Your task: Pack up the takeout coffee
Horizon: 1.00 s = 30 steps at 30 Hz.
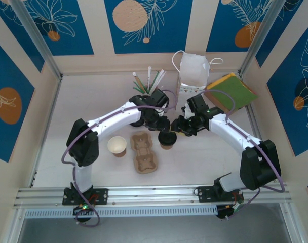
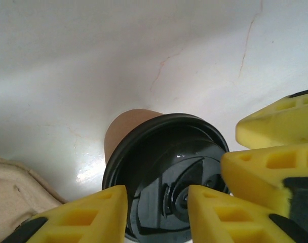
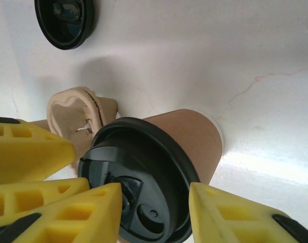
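The takeout coffee [image 1: 166, 139], a brown paper cup with a black lid, stands on the table just right of the pulp cup tray [image 1: 144, 152]. Both grippers hover over it from opposite sides. In the left wrist view my left gripper [image 2: 156, 217] is open, its yellow fingers [image 2: 83, 217] above the black lid [image 2: 164, 167]. My right gripper [image 3: 154, 212] is open too, with fingers [image 3: 230, 217] over the lid's edges and the cup wall [image 3: 194, 136] showing beyond. From above, the left gripper [image 1: 161, 124] and the right gripper [image 1: 175, 127] nearly touch.
A lidless brown cup [image 1: 117, 146] stands left of the tray. A loose black lid [image 3: 65, 20] lies on the table behind. At the back are a white paper bag [image 1: 194, 71], straws in a holder [image 1: 149, 83] and green and orange sheets [image 1: 231, 91].
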Motion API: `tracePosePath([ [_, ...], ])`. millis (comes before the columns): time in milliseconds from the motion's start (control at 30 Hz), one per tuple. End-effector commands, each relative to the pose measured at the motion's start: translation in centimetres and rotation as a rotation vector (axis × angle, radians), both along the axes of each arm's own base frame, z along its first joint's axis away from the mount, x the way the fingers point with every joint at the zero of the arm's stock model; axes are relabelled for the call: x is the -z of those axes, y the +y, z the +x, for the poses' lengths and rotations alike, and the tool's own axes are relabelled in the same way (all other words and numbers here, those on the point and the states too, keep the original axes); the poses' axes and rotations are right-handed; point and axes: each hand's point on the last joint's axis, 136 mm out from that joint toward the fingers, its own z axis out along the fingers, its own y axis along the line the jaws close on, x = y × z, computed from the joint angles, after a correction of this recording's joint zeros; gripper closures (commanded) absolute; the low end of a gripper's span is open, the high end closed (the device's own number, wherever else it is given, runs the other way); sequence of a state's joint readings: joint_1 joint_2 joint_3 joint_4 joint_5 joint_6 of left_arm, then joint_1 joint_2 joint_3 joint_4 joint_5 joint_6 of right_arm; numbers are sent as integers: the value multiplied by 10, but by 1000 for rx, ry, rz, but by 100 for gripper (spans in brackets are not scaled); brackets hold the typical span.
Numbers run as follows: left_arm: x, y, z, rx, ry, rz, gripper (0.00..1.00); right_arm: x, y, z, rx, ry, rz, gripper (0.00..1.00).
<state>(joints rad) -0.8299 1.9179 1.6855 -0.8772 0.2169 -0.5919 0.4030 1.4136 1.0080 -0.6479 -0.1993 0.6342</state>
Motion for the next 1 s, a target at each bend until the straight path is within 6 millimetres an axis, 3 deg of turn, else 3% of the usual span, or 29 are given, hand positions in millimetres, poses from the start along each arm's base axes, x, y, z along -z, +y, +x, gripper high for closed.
tracePosePath([
  [0, -13, 6, -7, 20, -10, 20, 63, -6, 2, -11, -18, 17, -7, 56],
  [267, -8, 21, -20, 7, 8, 38, 65, -7, 3, -34, -18, 39, 3, 54],
  [467, -2, 17, -28, 5, 37, -2, 69, -3, 7, -46, -28, 60, 1, 54],
  [967, 5, 10, -26, 8, 42, -26, 71, 10, 10, -52, -35, 84, -7, 56],
])
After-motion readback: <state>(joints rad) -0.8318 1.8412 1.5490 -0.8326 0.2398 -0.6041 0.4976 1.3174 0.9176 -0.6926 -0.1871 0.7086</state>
